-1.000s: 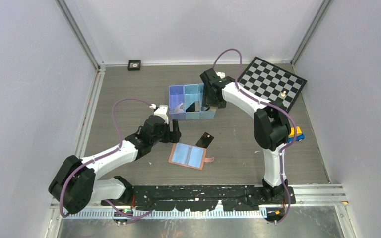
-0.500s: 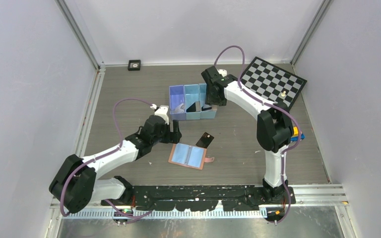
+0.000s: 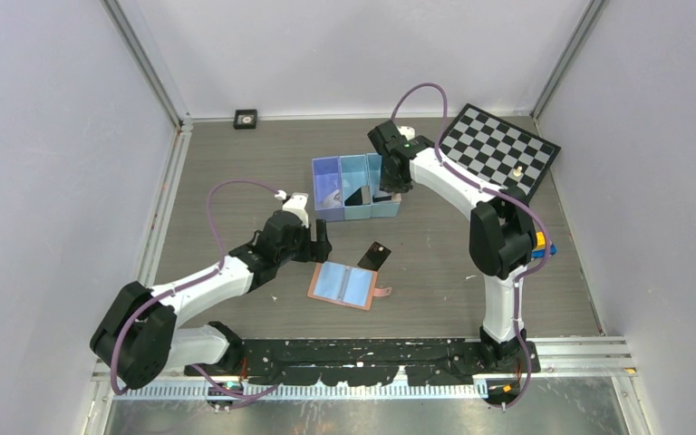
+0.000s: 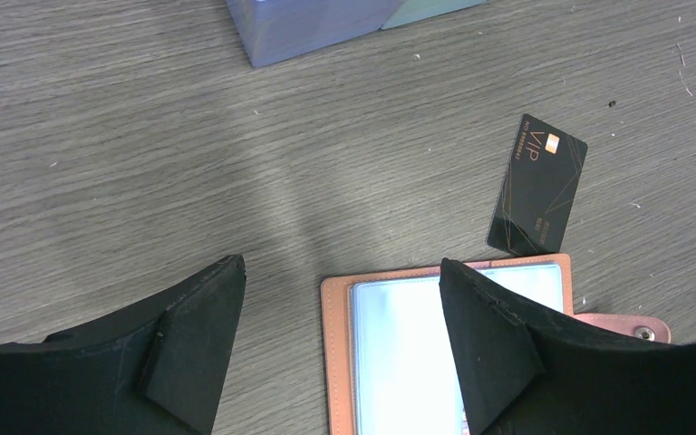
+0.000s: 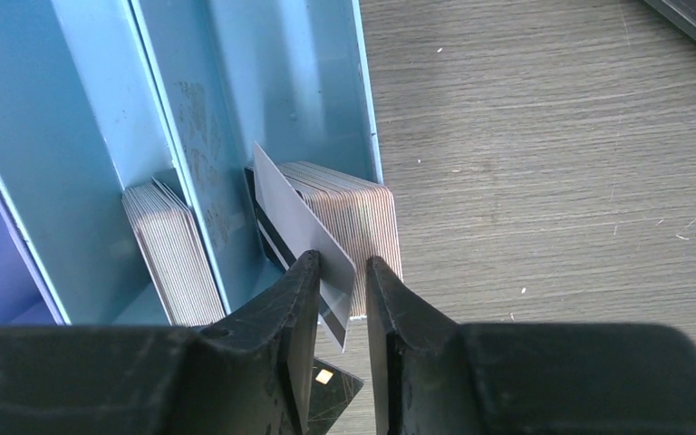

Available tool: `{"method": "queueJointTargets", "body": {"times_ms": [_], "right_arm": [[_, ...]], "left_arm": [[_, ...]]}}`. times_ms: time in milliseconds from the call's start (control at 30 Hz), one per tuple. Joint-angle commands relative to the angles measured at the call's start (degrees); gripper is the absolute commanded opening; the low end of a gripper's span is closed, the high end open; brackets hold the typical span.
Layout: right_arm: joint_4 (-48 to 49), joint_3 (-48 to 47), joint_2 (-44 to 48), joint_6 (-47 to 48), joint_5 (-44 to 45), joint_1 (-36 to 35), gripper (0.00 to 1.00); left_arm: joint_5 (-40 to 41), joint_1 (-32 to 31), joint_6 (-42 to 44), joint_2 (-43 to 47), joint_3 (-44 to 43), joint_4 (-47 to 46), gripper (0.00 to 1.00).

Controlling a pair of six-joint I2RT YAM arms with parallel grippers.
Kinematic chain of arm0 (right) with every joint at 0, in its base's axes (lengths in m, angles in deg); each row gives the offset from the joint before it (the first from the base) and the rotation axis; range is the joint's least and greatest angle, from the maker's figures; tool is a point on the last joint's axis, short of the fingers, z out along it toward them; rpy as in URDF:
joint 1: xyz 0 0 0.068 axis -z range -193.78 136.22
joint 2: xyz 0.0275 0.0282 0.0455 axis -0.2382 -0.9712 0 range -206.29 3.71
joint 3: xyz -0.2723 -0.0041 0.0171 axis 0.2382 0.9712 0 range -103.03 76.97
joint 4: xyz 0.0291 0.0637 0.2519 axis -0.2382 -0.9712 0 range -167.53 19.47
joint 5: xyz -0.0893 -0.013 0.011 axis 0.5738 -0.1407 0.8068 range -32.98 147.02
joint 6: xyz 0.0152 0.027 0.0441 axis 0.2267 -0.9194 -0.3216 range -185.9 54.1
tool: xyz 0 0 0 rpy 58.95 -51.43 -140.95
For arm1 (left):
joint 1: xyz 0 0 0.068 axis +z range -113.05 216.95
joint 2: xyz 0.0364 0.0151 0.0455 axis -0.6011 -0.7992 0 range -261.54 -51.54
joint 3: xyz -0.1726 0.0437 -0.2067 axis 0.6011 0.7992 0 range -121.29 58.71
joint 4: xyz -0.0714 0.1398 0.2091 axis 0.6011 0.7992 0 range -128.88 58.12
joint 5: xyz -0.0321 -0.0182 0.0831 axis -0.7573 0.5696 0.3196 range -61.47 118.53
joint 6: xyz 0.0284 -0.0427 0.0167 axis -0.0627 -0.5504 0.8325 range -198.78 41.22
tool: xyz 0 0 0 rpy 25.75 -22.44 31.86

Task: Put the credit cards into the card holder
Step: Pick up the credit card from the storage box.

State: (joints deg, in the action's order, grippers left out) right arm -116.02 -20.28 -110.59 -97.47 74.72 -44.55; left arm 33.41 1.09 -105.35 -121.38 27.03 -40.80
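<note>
The card holder lies open on the table, salmon cover with light blue lining. A black credit card lies flat just beyond its far right corner, also in the left wrist view. My left gripper hovers open over the holder's left edge, its fingers wide apart. My right gripper reaches into the right compartment of the blue bin. A tilted credit card, grey back with a dark stripe, stands between its narrowed jaws, touching the left finger; a slim gap shows on the right.
Stacks of cards stand on edge in the bin's compartments. A black card corner shows below the right fingers. A checkerboard lies at the back right, and a small orange-blue block sits behind the right arm.
The right gripper's jaws have narrowed around the tilted card, and the bin has shifted slightly to the right. The left arm has stayed put.
</note>
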Motion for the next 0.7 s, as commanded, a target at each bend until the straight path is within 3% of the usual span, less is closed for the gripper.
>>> {"method": "queueJointTargets", "body": {"times_ms": [0,400,533,667], "right_arm": [[-1.44,-2.04,3.82,0.81,2.07,0.28,0.28],[1.35,-0.83,5.42,0.22,-0.79,0.26,0.08],[5.09,0.24,6.83,0.15,-4.89,0.31,0.01],[8.92,0.88,9.45,0.93,-10.66,0.35,0.0]], "left_arm": [[-0.29,0.32,0.12,-0.2,-0.61,-0.9,0.81],[-0.14,0.27,0.16,-0.34,-0.61,-0.9,0.81],[-0.52,0.32,0.41,0.17,-0.21,-1.56,0.81],[-1.76,0.32,1.13,1.44,0.3,-3.34,0.81]]}}
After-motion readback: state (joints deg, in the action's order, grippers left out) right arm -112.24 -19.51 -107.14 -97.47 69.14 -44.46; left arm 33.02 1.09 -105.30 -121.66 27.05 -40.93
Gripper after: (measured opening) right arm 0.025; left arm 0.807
